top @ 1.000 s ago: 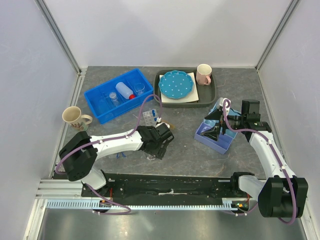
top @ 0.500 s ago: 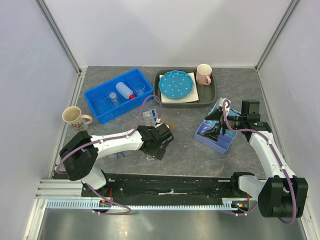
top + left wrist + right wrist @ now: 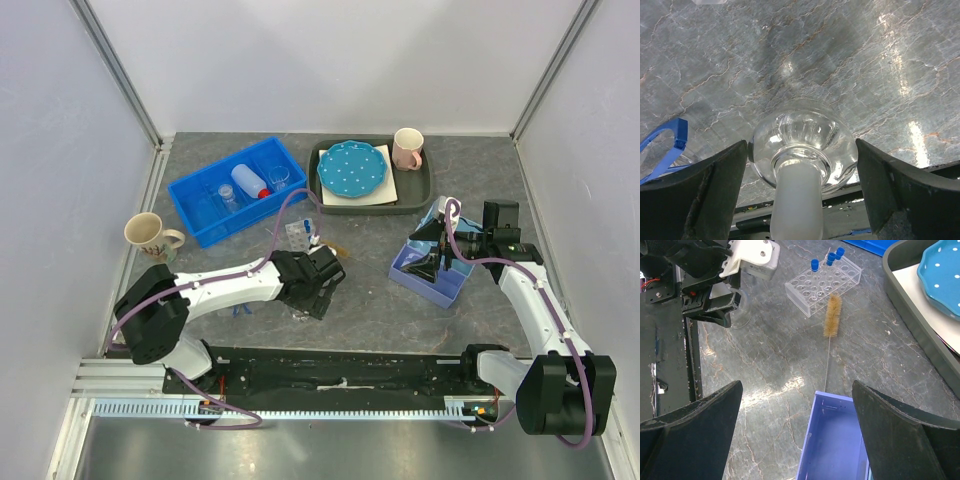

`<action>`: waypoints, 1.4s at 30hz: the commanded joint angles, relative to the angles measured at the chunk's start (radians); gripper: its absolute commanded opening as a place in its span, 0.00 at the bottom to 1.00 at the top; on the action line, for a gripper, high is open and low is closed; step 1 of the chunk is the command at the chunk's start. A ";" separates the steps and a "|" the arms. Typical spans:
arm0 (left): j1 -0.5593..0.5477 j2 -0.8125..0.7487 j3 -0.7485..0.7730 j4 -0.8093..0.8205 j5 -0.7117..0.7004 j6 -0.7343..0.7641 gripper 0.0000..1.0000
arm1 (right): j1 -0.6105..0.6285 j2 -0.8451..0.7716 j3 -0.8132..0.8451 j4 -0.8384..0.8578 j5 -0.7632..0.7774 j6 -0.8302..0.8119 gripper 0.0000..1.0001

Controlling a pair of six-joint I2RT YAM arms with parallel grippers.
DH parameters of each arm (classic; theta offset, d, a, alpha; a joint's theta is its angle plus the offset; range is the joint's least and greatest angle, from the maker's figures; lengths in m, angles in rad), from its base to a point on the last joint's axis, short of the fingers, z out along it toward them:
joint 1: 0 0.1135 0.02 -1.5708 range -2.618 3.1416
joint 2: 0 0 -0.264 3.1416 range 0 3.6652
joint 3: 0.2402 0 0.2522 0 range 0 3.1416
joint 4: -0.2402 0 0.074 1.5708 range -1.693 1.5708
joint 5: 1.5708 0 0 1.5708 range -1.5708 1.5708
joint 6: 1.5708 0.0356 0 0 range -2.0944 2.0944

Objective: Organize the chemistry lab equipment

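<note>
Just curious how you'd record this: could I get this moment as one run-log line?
left hand: open, around flask | right hand: open, over purple box | flask not yet put away

Flask (image 3: 802, 142) clear glossy glass, frosted neck; table (image 3: 865, 60) polished grey marble-look.
</note>
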 commanded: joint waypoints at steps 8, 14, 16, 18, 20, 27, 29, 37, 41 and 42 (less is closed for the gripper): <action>0.008 -0.009 0.008 0.000 -0.002 -0.034 0.92 | 0.004 -0.017 0.007 0.002 -0.039 -0.039 0.98; 0.016 0.013 -0.004 0.022 0.009 -0.031 0.92 | 0.005 -0.020 0.008 -0.002 -0.039 -0.041 0.98; 0.018 0.019 -0.007 0.025 0.012 -0.029 0.92 | 0.004 -0.020 0.008 -0.004 -0.037 -0.042 0.98; 0.019 0.025 -0.009 0.030 0.018 -0.026 0.93 | 0.005 -0.022 0.008 -0.002 -0.040 -0.044 0.98; 0.021 0.028 -0.010 0.030 0.020 -0.024 0.93 | 0.004 -0.022 0.008 -0.004 -0.040 -0.044 0.98; 0.021 0.005 -0.010 0.039 0.012 -0.023 0.78 | 0.003 -0.023 0.010 -0.008 -0.040 -0.047 0.98; 0.021 -0.002 -0.010 0.040 0.012 -0.021 0.60 | 0.003 -0.023 0.010 -0.008 -0.040 -0.050 0.98; 0.034 -0.104 0.008 0.027 0.033 0.000 0.42 | 0.005 -0.023 0.011 -0.012 -0.037 -0.052 0.98; 0.117 -0.217 0.019 0.022 0.098 0.045 0.41 | 0.005 -0.025 0.013 -0.013 -0.037 -0.053 0.98; 0.176 -0.235 0.021 0.020 0.113 0.074 0.41 | 0.004 -0.025 0.013 -0.013 -0.037 -0.055 0.98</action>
